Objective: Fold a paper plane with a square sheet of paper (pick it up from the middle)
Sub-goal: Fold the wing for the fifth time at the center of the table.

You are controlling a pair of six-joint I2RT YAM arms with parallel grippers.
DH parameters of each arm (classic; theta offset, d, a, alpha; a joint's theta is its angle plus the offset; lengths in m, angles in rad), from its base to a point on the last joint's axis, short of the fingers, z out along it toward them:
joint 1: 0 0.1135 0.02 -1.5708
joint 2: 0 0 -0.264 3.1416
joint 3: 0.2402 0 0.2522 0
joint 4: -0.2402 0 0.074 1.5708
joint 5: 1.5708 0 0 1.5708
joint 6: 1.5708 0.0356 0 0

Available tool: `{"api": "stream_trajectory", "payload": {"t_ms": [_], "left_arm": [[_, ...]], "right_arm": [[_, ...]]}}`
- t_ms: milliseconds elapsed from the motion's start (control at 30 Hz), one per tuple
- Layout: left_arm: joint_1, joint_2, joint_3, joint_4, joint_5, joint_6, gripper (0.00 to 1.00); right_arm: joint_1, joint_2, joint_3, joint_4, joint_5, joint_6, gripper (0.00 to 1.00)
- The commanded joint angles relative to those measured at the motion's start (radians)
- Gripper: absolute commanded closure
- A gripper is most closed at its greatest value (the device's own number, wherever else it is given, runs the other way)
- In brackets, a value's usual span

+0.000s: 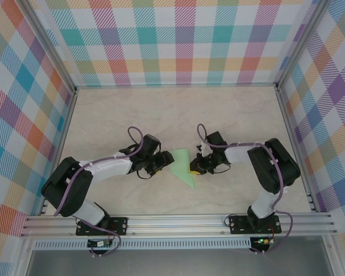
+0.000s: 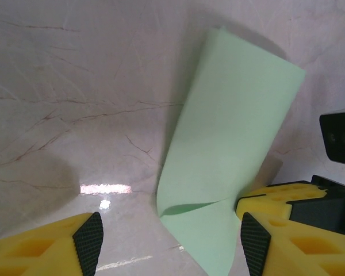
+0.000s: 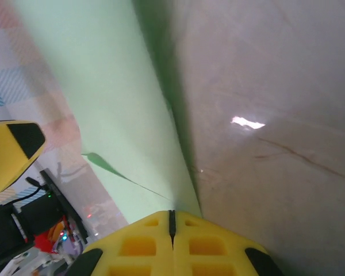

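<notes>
- Top view: pale marbled table [image 1: 161, 109] boxed in by plaid walls [image 1: 178, 40], with aluminium rails [image 1: 178, 221] along the near edge. The square sheet of paper [image 1: 182, 164] sits mid-table between the two arms, curled into a wedge. It's wide at the far end, and its tip points toward the near edge, a bit to the right. The left gripper [image 1: 163, 164] and right gripper [image 1: 194, 168] flank it closely.
- Left wrist: here you can see the sheet [image 2: 230, 132] is actually standing up off the table [image 2: 75, 86], rolled over at its lower end, long axis leaning up and right. The left gripper [image 2: 171, 241] is spread wide with nothing in it, and the sheet rises just ahead of the gap.
- Right wrist: the right gripper [image 3: 172, 227] is pressed fully closed, pinching the sheet's [image 3: 103, 86] edge at the seam. The paper runs away up-left over the table [image 3: 276, 86].
</notes>
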Motion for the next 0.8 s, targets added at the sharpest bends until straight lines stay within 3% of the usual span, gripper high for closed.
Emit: {"api": "stream_trajectory", "payload": {"t_ms": [0,767], "left_arm": [[-0.01,0.022,0.031,0.026,0.025,0.014,0.33],[-0.01,0.122,0.029,0.215,0.126,-0.024,0.39]], "right_arm": [[-0.021,0.022,-0.037,0.055,-0.058,-0.013,0.96],[-0.044,0.076,-0.048,0.036,-0.034,-0.03,0.95]]}}
